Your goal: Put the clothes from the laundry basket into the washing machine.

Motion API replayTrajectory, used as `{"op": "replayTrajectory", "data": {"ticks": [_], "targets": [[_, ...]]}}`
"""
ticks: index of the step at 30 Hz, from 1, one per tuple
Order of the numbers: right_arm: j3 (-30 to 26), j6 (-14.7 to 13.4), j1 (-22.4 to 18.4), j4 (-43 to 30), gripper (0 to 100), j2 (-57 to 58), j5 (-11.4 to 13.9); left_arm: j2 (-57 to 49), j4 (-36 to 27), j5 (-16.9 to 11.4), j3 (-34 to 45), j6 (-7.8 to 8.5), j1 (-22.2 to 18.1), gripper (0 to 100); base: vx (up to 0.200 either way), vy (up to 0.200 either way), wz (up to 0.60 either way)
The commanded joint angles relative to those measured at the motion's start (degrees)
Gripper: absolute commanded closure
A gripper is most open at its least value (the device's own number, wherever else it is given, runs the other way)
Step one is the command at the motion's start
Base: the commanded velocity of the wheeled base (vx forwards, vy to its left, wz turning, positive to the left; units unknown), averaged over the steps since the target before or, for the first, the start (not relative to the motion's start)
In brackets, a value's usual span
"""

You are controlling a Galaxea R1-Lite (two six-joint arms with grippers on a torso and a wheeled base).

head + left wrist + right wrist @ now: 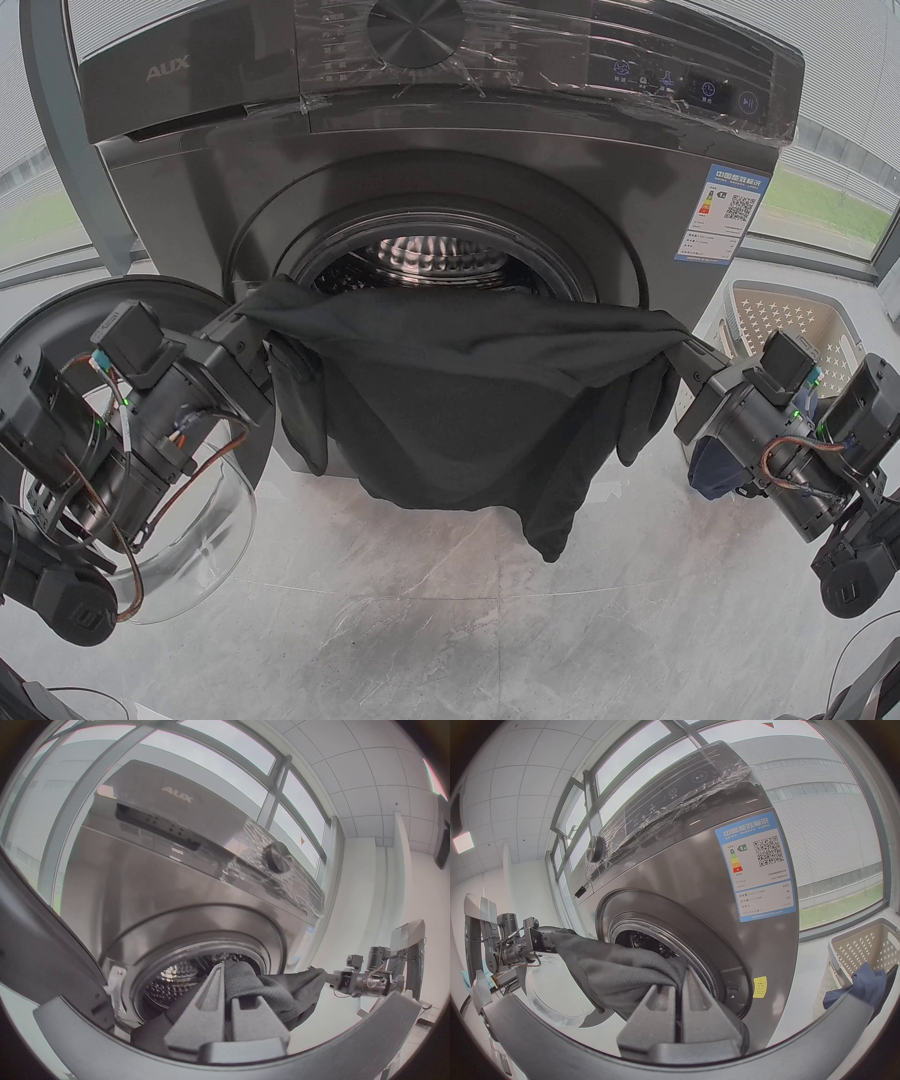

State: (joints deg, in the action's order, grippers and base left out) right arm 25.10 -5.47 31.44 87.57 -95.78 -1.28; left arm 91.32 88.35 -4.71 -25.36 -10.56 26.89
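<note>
A black garment [450, 403] hangs stretched between my two grippers, right in front of the washing machine's open drum [436, 261]. My left gripper [242, 322] is shut on its left corner, next to the open door [141, 450]. My right gripper [677, 352] is shut on the right corner. In the left wrist view the fingers [206, 1006] pinch the black garment [262, 994] before the drum [187, 980]. In the right wrist view the fingers [701, 1013] clamp the black garment [614, 971]. The laundry basket [806, 323] stands at the right with a dark blue cloth [867, 985] hanging over its rim.
The grey washing machine [450, 131] fills the background, windows on both sides. The round glass door swings out to the left, under my left arm. Grey floor [450, 609] lies open below the hanging garment. The basket [862, 949] sits close to the machine's right side.
</note>
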Motion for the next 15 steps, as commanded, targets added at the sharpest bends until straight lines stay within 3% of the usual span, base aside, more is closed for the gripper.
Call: {"op": "replayTrajectory", "data": {"ticks": [1, 5, 8, 12, 13, 15], "targets": [[-0.8, 0.0, 0.8, -0.1, 100, -0.5, 0.0, 1.8, -0.3, -0.2, 1.4, 0.19, 2.4, 100, 0.0, 0.0, 0.0], [-2.3, -0.3, 4.4, -0.1, 100, -2.4, -0.2, 3.7, 0.0, -0.2, 1.7, 0.27, 3.9, 100, 0.0, 0.0, 0.0], [-4.2, -2.3, 8.7, 0.0, 100, -4.4, -0.6, 5.0, 0.2, 0.3, 1.0, 0.27, 4.7, 100, 0.0, 0.0, 0.0], [-4.6, -2.5, 10.8, 0.1, 100, -11.1, -0.4, 5.1, 0.2, 0.3, 0.4, 0.27, 5.0, 100, 0.0, 0.0, 0.0], [-4.3, -2.6, 11.0, 0.0, 0, -12.7, -0.5, 4.7, 0.2, 0.3, 0.1, 0.27, 5.0, 100, 0.0, 0.0, 0.0], [-4.5, -2.6, 11.5, -0.2, 0, -13.8, -0.6, 4.6, 0.3, 0.3, -0.1, 0.27, 5.0, 100, 0.0, 0.0, 0.0]]}}
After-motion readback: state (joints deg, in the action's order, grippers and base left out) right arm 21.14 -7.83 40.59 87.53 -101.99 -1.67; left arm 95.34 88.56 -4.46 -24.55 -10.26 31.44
